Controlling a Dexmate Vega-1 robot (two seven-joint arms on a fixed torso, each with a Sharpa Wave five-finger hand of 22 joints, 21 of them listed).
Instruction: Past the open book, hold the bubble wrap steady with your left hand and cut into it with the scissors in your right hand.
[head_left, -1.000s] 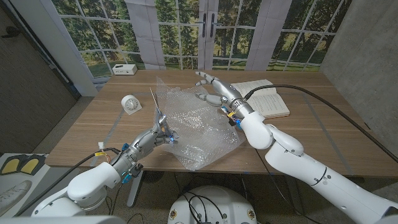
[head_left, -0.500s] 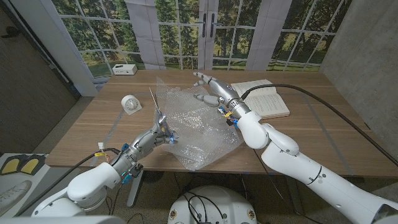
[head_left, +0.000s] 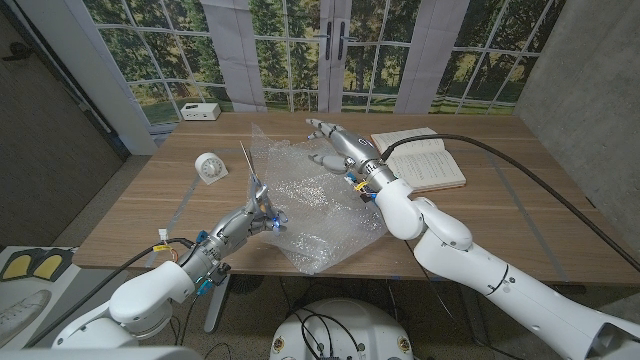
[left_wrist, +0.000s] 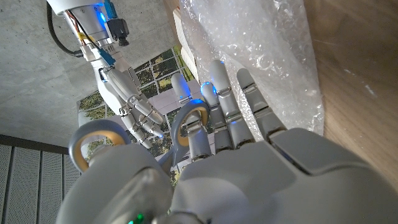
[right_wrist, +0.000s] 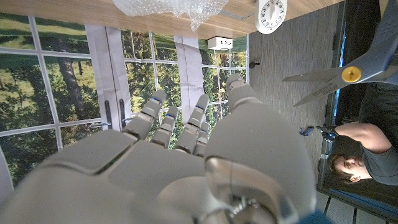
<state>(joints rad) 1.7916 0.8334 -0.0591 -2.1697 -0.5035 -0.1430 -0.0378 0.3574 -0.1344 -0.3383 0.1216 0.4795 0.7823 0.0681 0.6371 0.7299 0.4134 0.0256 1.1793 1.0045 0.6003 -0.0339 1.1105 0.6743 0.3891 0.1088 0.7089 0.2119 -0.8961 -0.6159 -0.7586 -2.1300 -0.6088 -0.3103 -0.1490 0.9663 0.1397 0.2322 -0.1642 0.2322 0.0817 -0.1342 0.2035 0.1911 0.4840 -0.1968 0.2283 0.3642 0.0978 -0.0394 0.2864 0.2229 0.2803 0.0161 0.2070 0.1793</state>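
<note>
Crumpled clear bubble wrap (head_left: 322, 200) lies mid-table, left of the open book (head_left: 432, 160). My left hand (head_left: 256, 216) grips grey scissors (head_left: 250, 172) at the wrap's near left edge, with the blades pointing up and away. In the left wrist view my left hand (left_wrist: 217, 155) has fingers through the tan-lined scissor handles (left_wrist: 186, 119), beside the wrap (left_wrist: 261, 43). My right hand (head_left: 335, 143) is over the wrap's far edge, fingers spread and holding nothing; whether it touches the wrap I cannot tell. The right wrist view shows that hand (right_wrist: 180, 155) and the parted scissor blades (right_wrist: 354, 71).
A small white clock (head_left: 211, 168) stands left of the wrap, and a white box (head_left: 201, 111) sits at the far left table edge. The wrap's near corner hangs toward the front edge. A person (right_wrist: 360, 155) appears at the side in the right wrist view.
My right hand has slid a little to the left, still over the wrap's far edge. The left hand and scissors have stayed put.
</note>
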